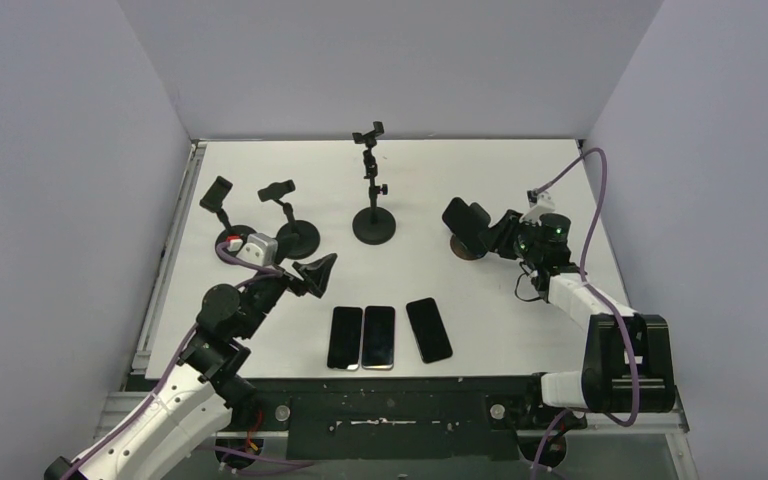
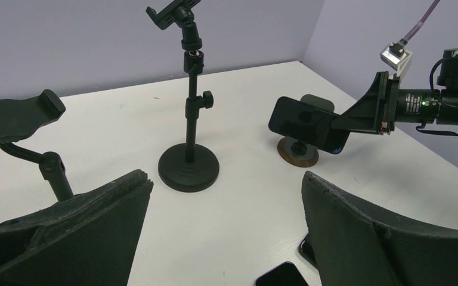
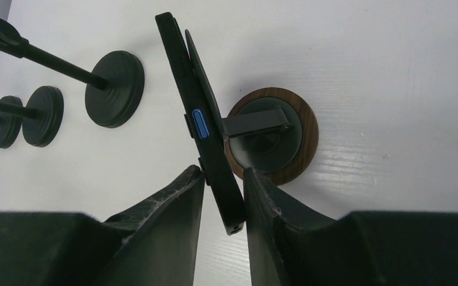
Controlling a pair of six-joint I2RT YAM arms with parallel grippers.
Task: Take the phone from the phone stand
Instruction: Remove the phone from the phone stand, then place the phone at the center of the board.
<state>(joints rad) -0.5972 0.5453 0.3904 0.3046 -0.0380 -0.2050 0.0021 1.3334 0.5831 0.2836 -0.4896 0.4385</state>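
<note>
I have the phone [image 3: 206,137] sitting on the wood-based phone stand [image 3: 301,149] at about 2 o'clock on the surface [image 1: 520,320], leaning on the stand's back plate with its glass facing away from the base. My right gripper [image 3: 223,176] is pinched across the phone's free end, one pad on each flat face, and both pads look to be touching. I read that as a grip on the phone, though a light one. I expect a stiff, thin slab with some weight to it and slick faces, so it could slide between the pads if I pull hard. This end is the right place to hold, clear of the blue side button [image 3: 200,125] and the back plate. I can't tell how firmly the plate holds it. If it clings, the small stand may lift too. My left gripper [image 1: 315,272] hangs wide open and empty at 9 o'clock.
</note>
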